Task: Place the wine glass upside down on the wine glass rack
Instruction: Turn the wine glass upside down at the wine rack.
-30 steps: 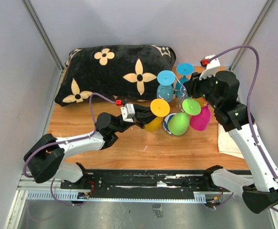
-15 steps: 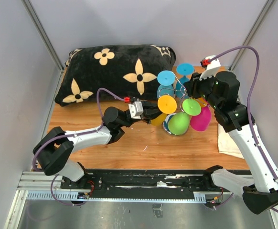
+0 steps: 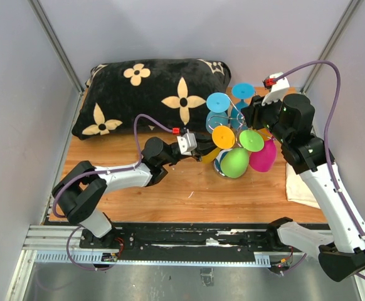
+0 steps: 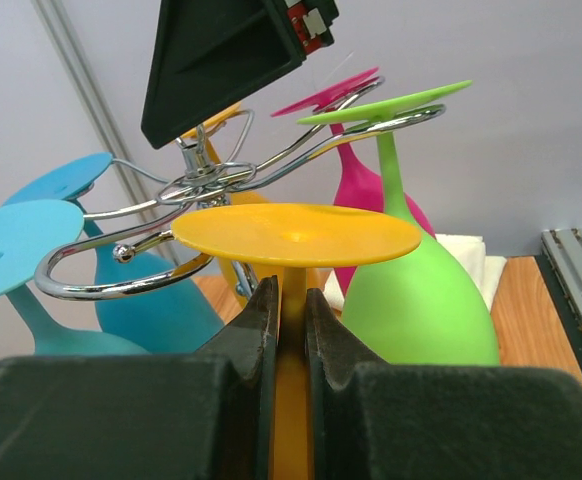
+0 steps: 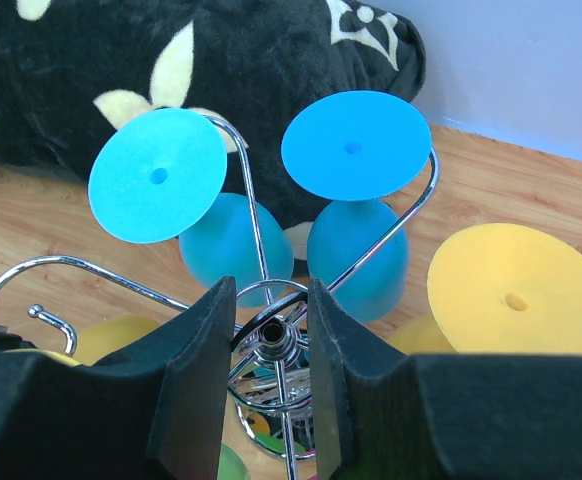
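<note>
My left gripper [image 3: 202, 150] [image 4: 291, 300] is shut on the stem of a yellow wine glass [image 3: 223, 136], held upside down with its round foot [image 4: 296, 233] on top. The foot sits just above and beside an empty curled arm [image 4: 91, 280] of the chrome wine glass rack [image 4: 206, 180]. My right gripper [image 3: 256, 116] [image 5: 271, 300] is closed around the ring at the top of the rack's central stem [image 5: 274, 345]. Two blue glasses [image 5: 158, 175] [image 5: 356, 145], a green one [image 3: 234, 162], a magenta one [image 3: 263, 157] and another yellow one [image 5: 521, 295] hang on the rack.
A black pillow with cream flowers [image 3: 151, 94] lies behind and left of the rack. A white cloth [image 3: 301, 185] lies at the right edge of the wooden table [image 3: 170, 188]. Grey walls close in the back and both sides.
My left gripper has carried the yellow glass to the right, up to the rack's empty arm. The right arm and the rack have not moved.
</note>
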`<state>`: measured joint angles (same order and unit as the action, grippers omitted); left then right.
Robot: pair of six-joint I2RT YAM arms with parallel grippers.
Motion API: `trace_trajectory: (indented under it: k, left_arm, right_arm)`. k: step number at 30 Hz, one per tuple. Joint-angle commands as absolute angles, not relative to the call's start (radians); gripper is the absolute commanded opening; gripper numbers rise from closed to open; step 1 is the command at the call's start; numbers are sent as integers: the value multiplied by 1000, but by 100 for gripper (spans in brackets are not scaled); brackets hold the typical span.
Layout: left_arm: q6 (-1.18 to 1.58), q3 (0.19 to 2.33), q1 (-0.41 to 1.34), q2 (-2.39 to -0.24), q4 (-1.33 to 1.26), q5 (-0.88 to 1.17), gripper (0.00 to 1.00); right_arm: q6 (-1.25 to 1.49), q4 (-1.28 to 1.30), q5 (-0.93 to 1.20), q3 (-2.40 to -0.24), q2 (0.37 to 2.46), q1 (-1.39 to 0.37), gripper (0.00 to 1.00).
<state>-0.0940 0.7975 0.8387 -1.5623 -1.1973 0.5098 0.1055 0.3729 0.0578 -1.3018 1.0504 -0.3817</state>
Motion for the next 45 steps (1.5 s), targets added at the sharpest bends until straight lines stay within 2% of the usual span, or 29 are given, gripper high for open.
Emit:
trace_trajectory:
  k: [1,25,36,45]
  left_arm:
    - [-132,835,823,-1586,-1229,507,0]
    - [-159,922,772,-1685,-1269,436,0]
    - [-124,881,755,-1681,-1359,344,0]
    - [-109,789,746,-1623,-1420,344,0]
  right_arm:
    - [74,385,61,-1285,1039,-364,4]
    - [63,377,72,-1273,1044,-364,2]
    - [57,377,71,-1274,1048,-364,2]
    - [51,375,61,-1271,1054,-364,2]
